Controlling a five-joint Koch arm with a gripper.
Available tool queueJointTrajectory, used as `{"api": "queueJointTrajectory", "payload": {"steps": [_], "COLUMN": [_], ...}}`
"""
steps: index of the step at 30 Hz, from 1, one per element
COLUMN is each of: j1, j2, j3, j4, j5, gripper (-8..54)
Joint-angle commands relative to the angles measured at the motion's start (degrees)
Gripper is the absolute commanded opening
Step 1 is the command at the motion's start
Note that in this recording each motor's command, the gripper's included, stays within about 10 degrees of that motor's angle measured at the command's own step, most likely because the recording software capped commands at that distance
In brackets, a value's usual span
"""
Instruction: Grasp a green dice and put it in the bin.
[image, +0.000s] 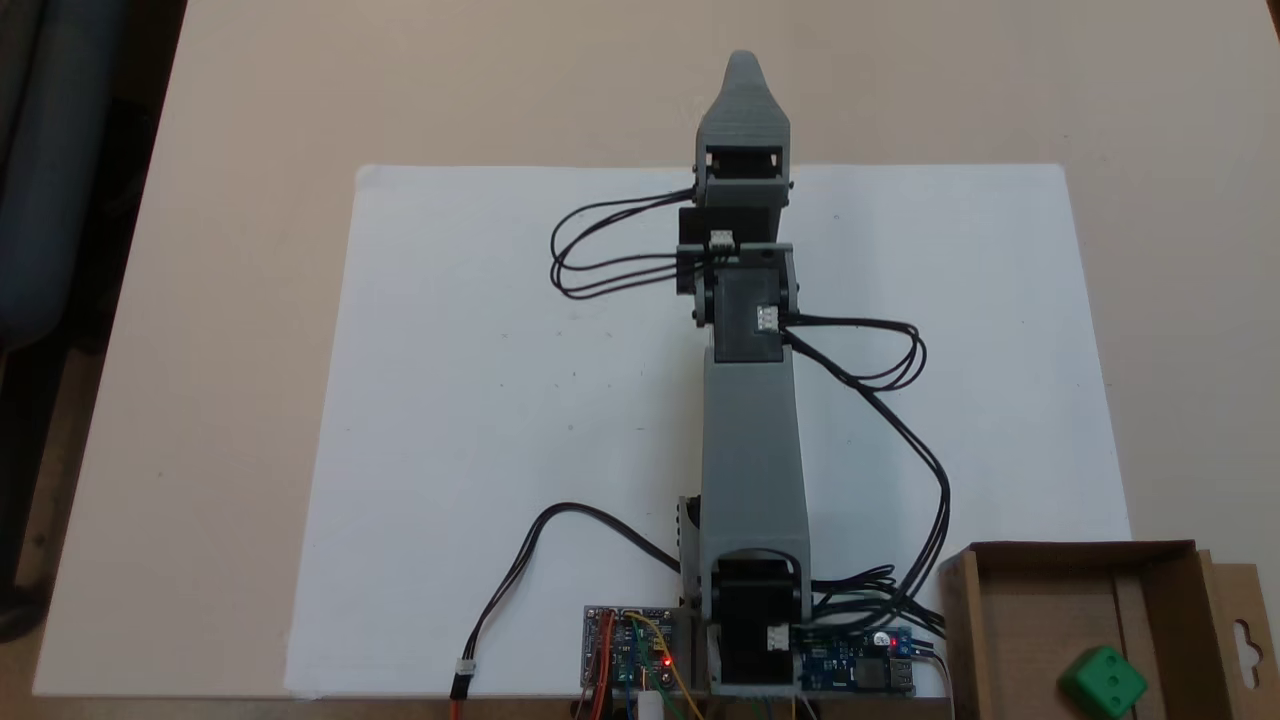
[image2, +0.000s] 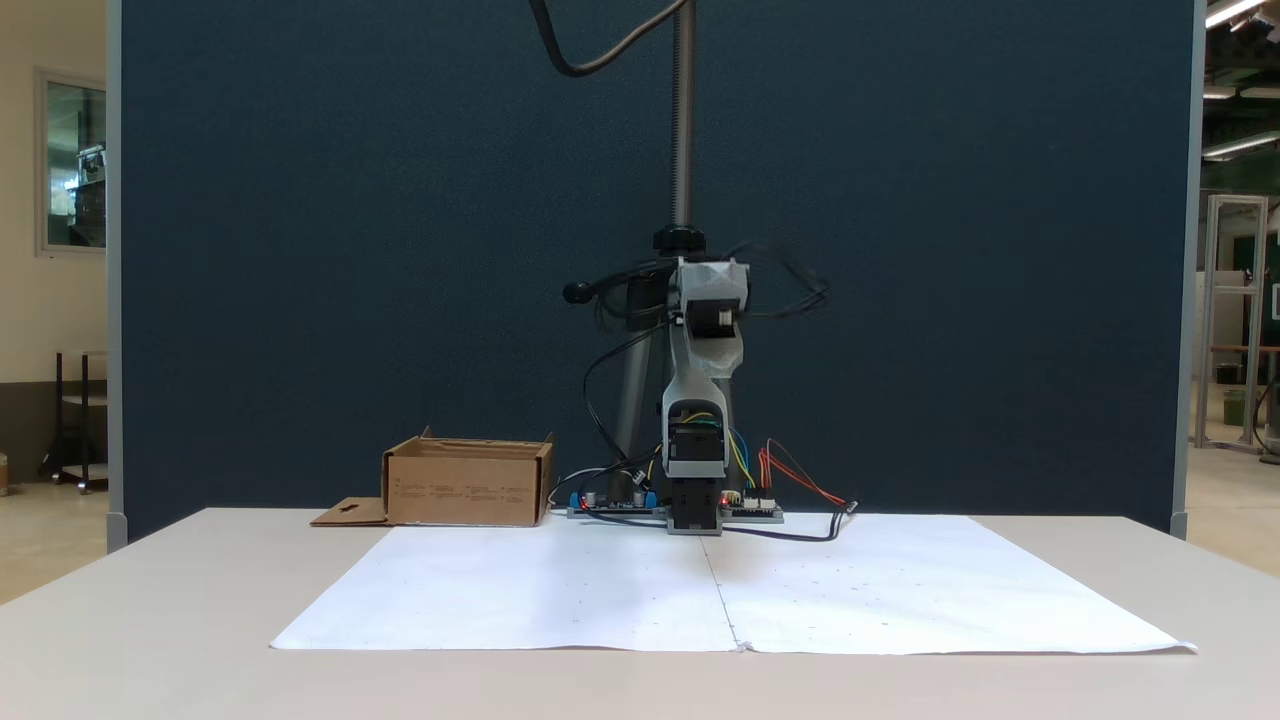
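In a fixed view from above, white paper (image: 500, 430) is lying across the bench (image: 200, 300). The arm is reaching forward over it, the gripper (image: 744, 75) pointing away from the base; its jaws are partly open. At far right, the green dice (image: 1103, 682) is sitting inside the bin (image: 1040, 600).
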Motion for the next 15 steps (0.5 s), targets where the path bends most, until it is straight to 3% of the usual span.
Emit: {"api": "queueJointTrajectory", "payload": {"steps": [1,10,15], "j1": [-1.05,-1.05,1.05], "j2": [5.01,14.15,14.41], "j3": [1.58,24.87,32.34], "j4": [-9.47,-24.77,-33.2], "j5": [-1.05,-1.41,-1.58], "gripper": [44.0,43.1,43.1]}}
